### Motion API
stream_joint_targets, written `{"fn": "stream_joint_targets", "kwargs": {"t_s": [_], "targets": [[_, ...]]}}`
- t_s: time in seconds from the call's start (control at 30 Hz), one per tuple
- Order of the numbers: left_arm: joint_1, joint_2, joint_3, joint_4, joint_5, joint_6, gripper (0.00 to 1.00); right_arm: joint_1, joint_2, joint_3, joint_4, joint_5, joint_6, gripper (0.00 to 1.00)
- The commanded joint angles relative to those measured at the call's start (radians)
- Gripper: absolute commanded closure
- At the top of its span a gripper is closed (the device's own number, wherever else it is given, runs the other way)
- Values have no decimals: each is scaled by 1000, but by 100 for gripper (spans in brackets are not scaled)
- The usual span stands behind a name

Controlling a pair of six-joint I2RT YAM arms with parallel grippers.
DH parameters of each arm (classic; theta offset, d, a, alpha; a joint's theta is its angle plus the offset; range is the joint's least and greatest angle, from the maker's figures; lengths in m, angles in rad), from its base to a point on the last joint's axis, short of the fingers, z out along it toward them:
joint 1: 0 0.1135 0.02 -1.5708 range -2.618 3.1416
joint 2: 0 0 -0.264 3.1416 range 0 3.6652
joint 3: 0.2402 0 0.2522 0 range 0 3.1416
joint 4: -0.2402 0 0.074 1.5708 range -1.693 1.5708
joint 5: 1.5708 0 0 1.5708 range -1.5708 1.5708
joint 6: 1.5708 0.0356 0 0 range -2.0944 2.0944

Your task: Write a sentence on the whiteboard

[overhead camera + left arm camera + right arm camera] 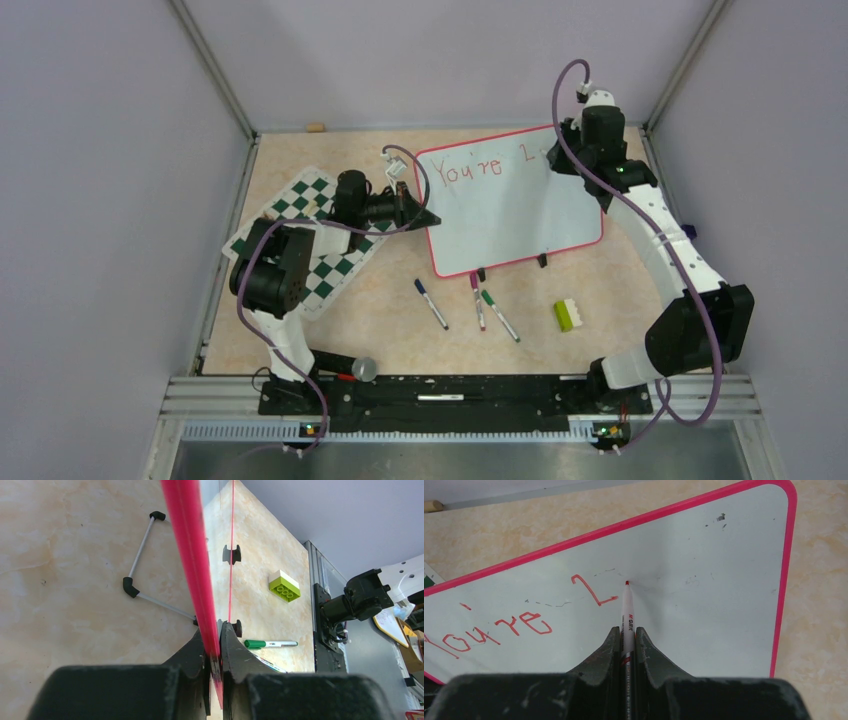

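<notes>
The whiteboard [520, 205] with its red-pink frame stands tilted at the back middle of the table. Red writing "You're 2" runs along its top. My left gripper [428, 215] is shut on the board's left edge; in the left wrist view the pink frame [187, 555] passes between the gripper [214, 642] fingers. My right gripper [572, 140] is shut on a red marker [626, 615]. The marker's tip sits on the board [704, 605] just right of the "2", held by the right gripper [626, 632].
A blue marker [431, 303], a pink marker [477, 300] and a green marker [500, 315] lie in front of the board. A green-and-white block [568, 314] lies to their right. The checkered chess mat [310, 240] lies at the left under my left arm.
</notes>
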Motion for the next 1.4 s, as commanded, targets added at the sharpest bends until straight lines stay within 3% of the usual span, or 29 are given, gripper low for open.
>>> {"fn": "stream_joint_targets", "kwargs": {"t_s": [0.0, 0.67, 0.93, 1.37], "targets": [[-26, 31, -20, -63, -46, 192, 100, -7, -10, 35, 33, -20, 12, 100], [-26, 31, -20, -63, -48, 192, 100, -8, -43, -69, 10, -17, 8, 100], [-26, 31, -21, -65, -49, 194, 100, -24, -24, -27, 7, 41, 16, 100], [-26, 31, -19, -67, -48, 195, 100, -25, 27, 47, 25, -4, 17, 100]]}}
